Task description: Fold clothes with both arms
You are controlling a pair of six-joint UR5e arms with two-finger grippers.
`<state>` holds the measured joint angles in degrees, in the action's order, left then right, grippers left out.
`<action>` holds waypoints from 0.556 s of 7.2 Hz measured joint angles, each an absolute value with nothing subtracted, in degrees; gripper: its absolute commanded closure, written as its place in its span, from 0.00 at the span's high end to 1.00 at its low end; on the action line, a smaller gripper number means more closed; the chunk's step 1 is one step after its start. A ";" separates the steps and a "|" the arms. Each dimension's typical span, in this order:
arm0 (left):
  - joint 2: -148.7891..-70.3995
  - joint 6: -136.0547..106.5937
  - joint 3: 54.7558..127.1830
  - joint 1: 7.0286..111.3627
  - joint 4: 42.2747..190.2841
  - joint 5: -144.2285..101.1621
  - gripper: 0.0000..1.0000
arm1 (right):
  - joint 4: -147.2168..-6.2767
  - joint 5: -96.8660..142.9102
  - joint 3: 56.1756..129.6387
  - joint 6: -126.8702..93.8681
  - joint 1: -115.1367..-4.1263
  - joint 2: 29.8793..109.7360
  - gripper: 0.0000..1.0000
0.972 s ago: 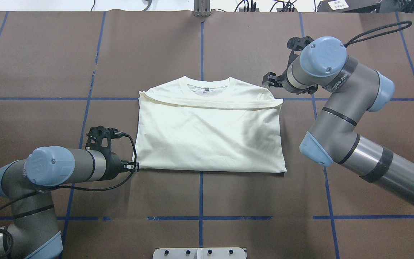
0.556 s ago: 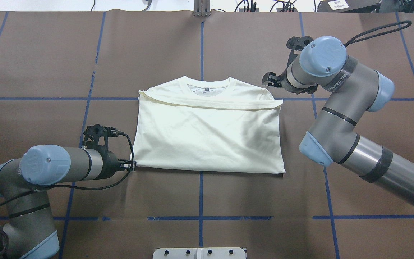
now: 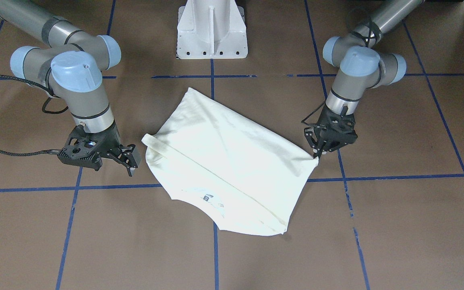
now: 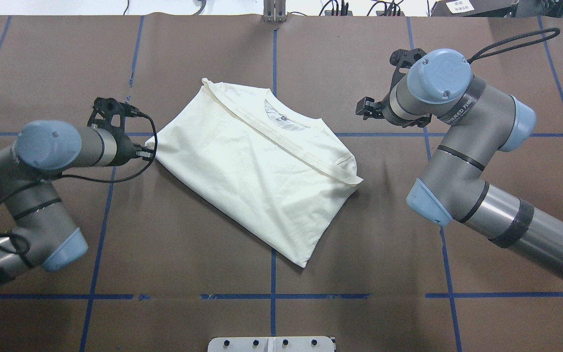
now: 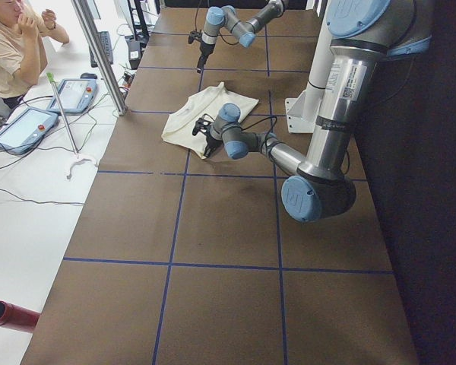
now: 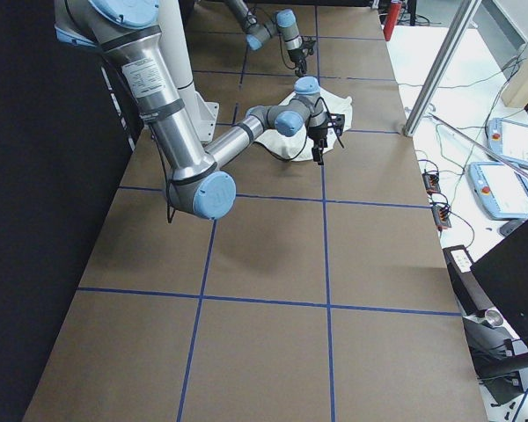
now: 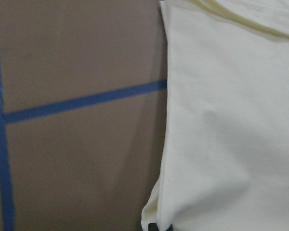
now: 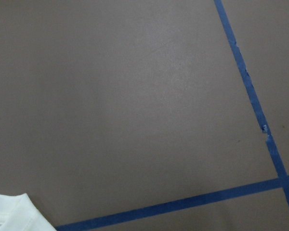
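On the tabletop [image 4: 164, 254] centre, the folded cream T-shirt [image 4: 257, 166] lies skewed. Our left gripper [image 4: 148, 153] pinches its corner; right gripper [image 4: 363, 108] hangs spread, empty, near the shoulder. We judge it light, limp, apt to slide: take doubled corners, not mid-panel.

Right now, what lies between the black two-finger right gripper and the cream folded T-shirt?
Only bare brown table covering separates the right gripper from the cream T-shirt; the front-facing view shows it best.

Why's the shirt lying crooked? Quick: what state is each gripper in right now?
Left gripper: closed on a corner of the T-shirt.
Right gripper: open, holding nothing, beside the T-shirt.
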<state>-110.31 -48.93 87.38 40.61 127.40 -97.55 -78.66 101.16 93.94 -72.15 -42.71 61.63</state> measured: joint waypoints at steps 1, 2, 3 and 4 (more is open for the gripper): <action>-117.55 -46.60 77.77 44.41 127.78 -97.54 0.00 | -78.66 101.16 93.97 -72.28 -42.72 61.56 1.00; -125.59 -45.41 67.22 47.12 129.25 -97.46 0.00 | -78.66 101.16 94.14 -72.49 -42.71 61.48 1.00; -131.95 -44.96 57.92 48.70 132.21 -96.83 0.00 | -78.68 101.18 94.53 -72.61 -42.71 61.44 1.00; -135.25 -44.81 52.15 49.64 134.96 -95.92 0.99 | -78.72 101.24 94.94 -72.70 -42.69 61.39 1.00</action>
<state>-135.25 -44.81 52.15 49.64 134.96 -95.92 -78.72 101.24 94.94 -72.70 -42.69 61.39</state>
